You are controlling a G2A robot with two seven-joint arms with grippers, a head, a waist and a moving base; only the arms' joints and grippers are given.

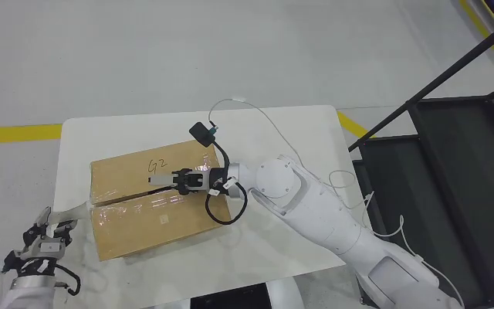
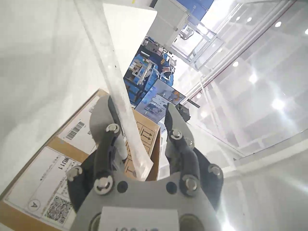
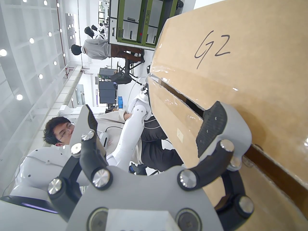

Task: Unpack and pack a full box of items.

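**Condition.** The box (image 1: 131, 232) lies on the table (image 1: 293, 131) with its flaps down. Its centre seam (image 3: 182, 97) is slit and gapes slightly. The right hand (image 1: 166, 180) is over that seam, spread wide. One finger (image 3: 211, 126) rests on the cardboard at the slit; the other is in the air above the box top. The left hand (image 2: 139, 103) is just off the table edge, near the box end. Its fingers stand apart, and a strip of clear tape (image 2: 115, 92) lies against one of them, running back toward the box.

**Procedure (judged step: open the flaps).**
1. Confirm the tape strip is off the seam. It will probably cling to the finger.
2. Slide the resting finger shallowly under the flap edge to spare the contents.
3. Lift along the hinge line. Steady the box if it slides.

**Markings.** The handwritten mark (image 3: 213, 49) on the flap reads "G2". The box end carries a barcode label (image 2: 72, 131), a square-code label (image 2: 48, 188) and orientation arrows (image 2: 146, 135).
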